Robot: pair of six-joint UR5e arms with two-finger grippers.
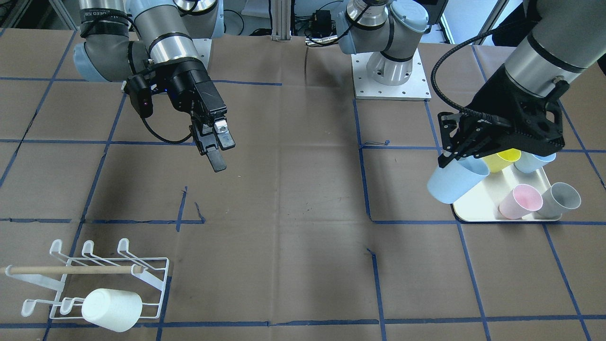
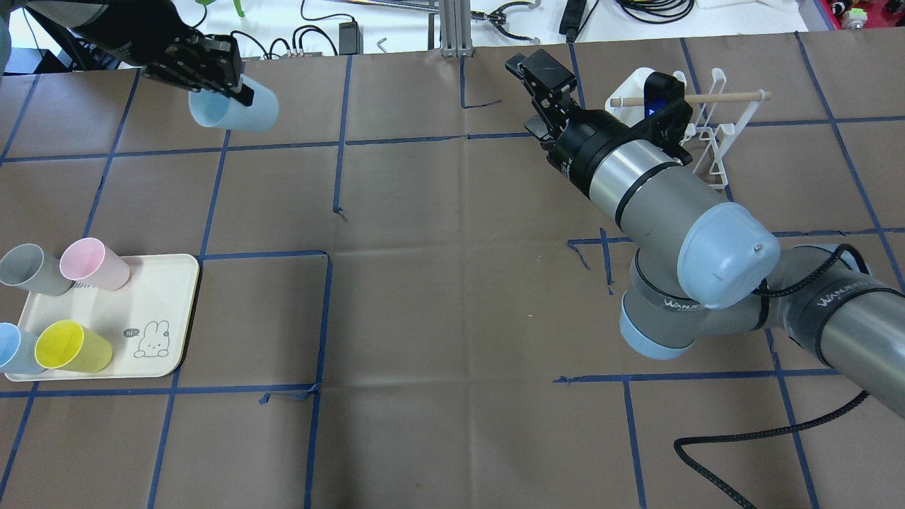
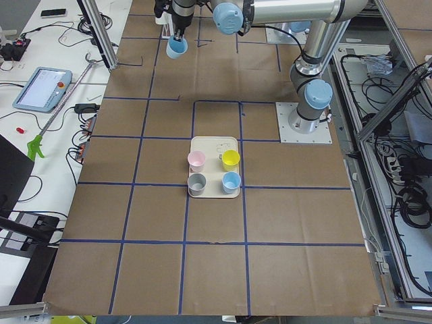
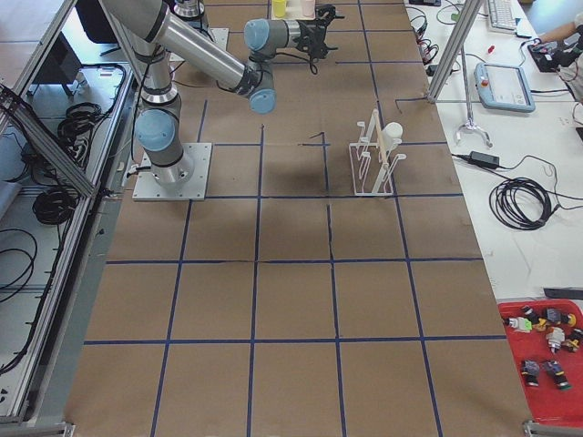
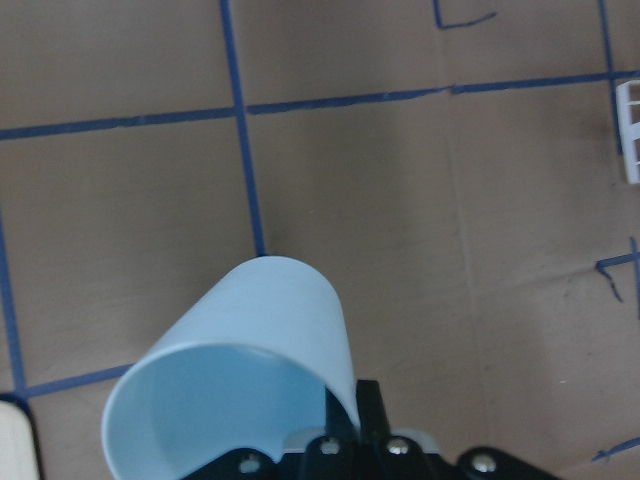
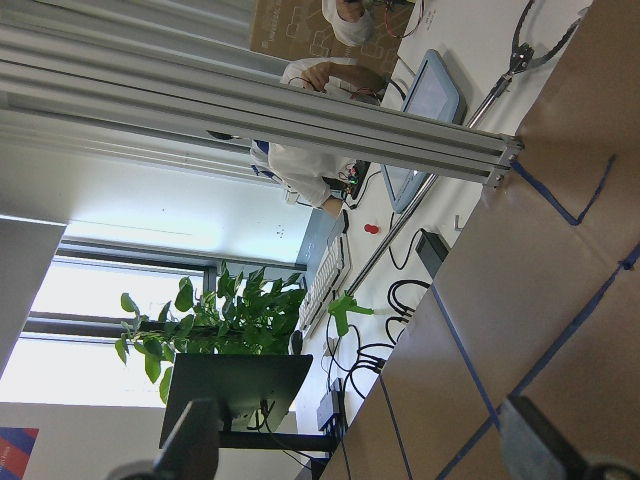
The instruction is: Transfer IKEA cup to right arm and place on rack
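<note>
A light blue IKEA cup (image 2: 233, 111) hangs tilted above the table at the far left of the overhead view. My left gripper (image 2: 237, 88) is shut on its rim. The left wrist view shows the cup (image 5: 240, 370) close up, one finger (image 5: 367, 412) against its wall. My right gripper (image 2: 527, 99) hovers open and empty over the far middle of the table, about a third of the table's width from the cup. The white wire rack (image 1: 94, 274) with its wooden dowel stands just beyond the right arm (image 2: 657, 184) and carries a white cup (image 1: 112, 309).
A cream tray (image 2: 166, 311) near the left arm's side holds grey (image 2: 28, 268), pink (image 2: 92, 263), yellow (image 2: 71, 346) and blue (image 2: 13, 348) cups. Blue tape lines cross the brown table cover. People and benches with cables lie past the far edge.
</note>
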